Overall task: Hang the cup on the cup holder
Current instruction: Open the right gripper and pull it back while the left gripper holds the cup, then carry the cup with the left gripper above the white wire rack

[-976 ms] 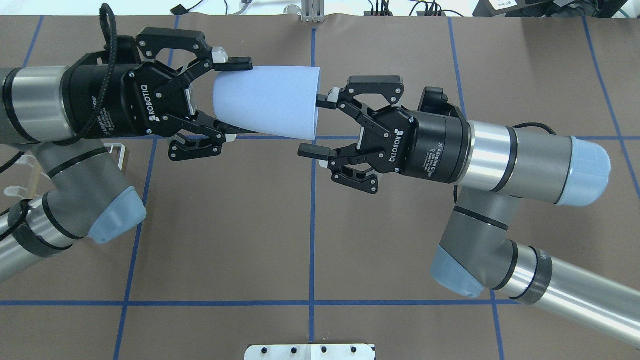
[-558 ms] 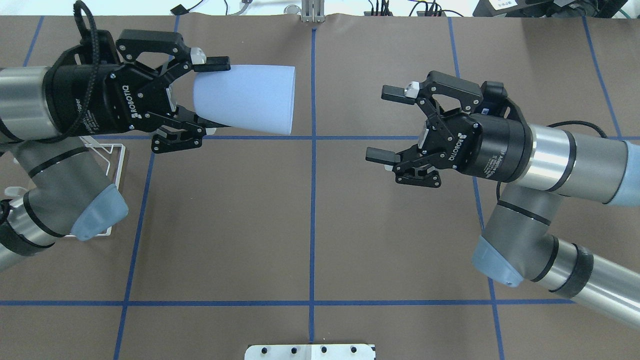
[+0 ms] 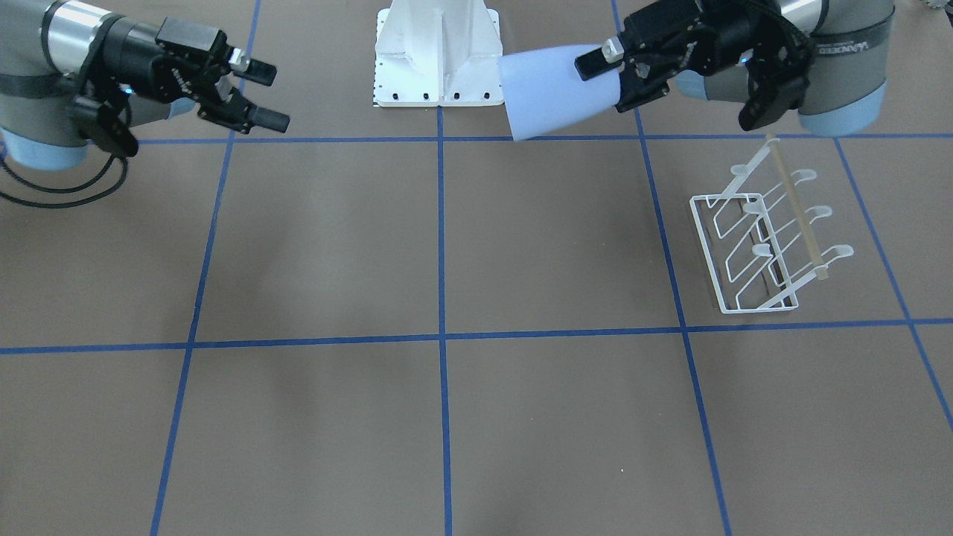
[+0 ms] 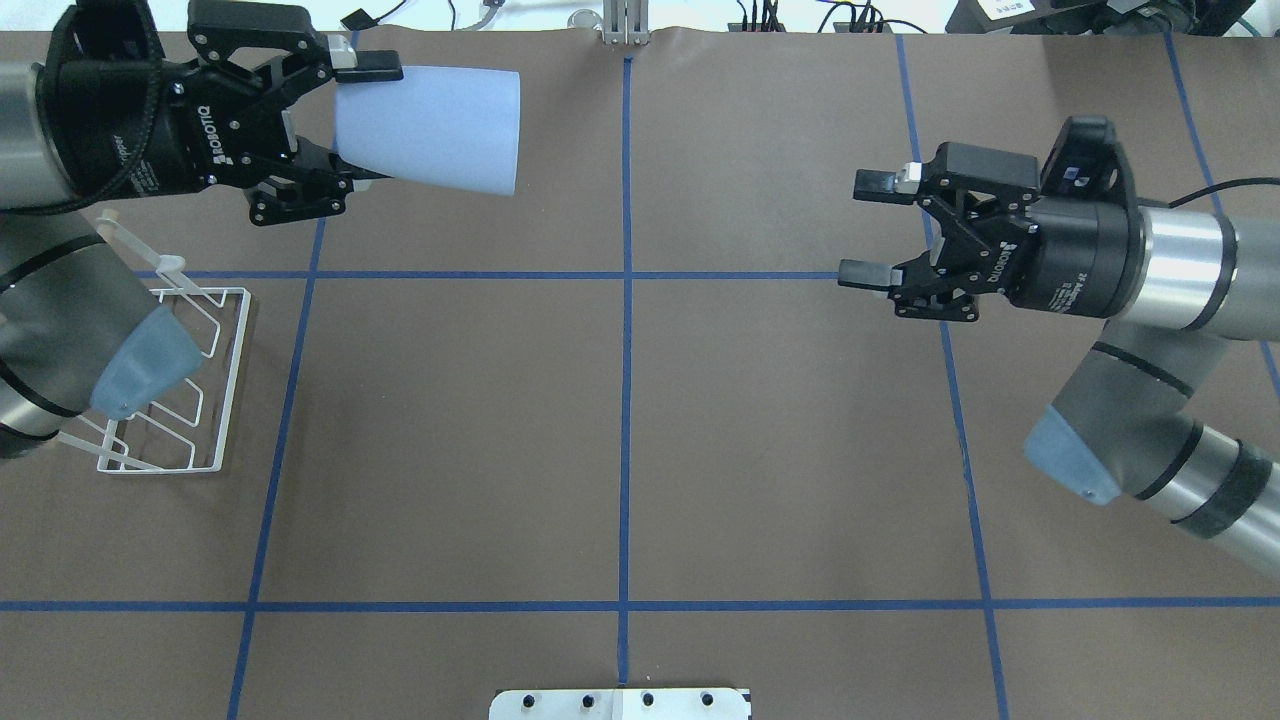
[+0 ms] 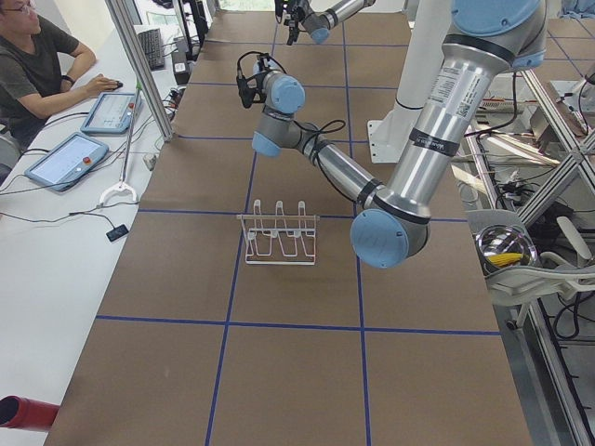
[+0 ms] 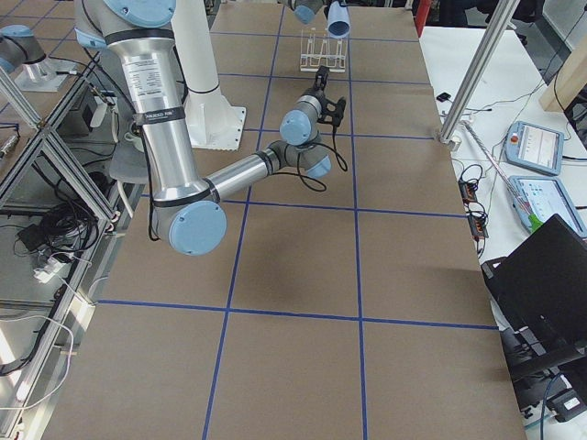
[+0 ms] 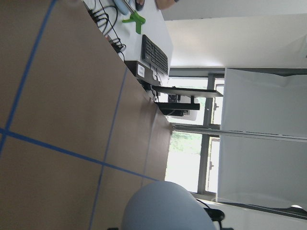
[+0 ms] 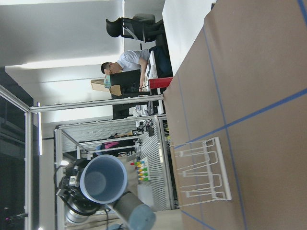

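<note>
Your left tool [image 4: 358, 122] clamps the cup [image 4: 440, 130] by its narrow base, sideways above the worktop [image 4: 450, 450], so the open rim is free to slip onto the cup holder [image 3: 767, 242] nearby. Your right tool [image 4: 863, 228] hangs spread, empty.

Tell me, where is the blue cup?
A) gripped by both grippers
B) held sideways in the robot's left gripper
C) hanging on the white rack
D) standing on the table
B: the left gripper clamps the cup by its narrow end above the table; the right gripper is open.

Left arm [image 4: 60, 310] overhangs the cup holder [image 4: 233, 380] — table [image 4: 620, 430] open beyond.
</note>
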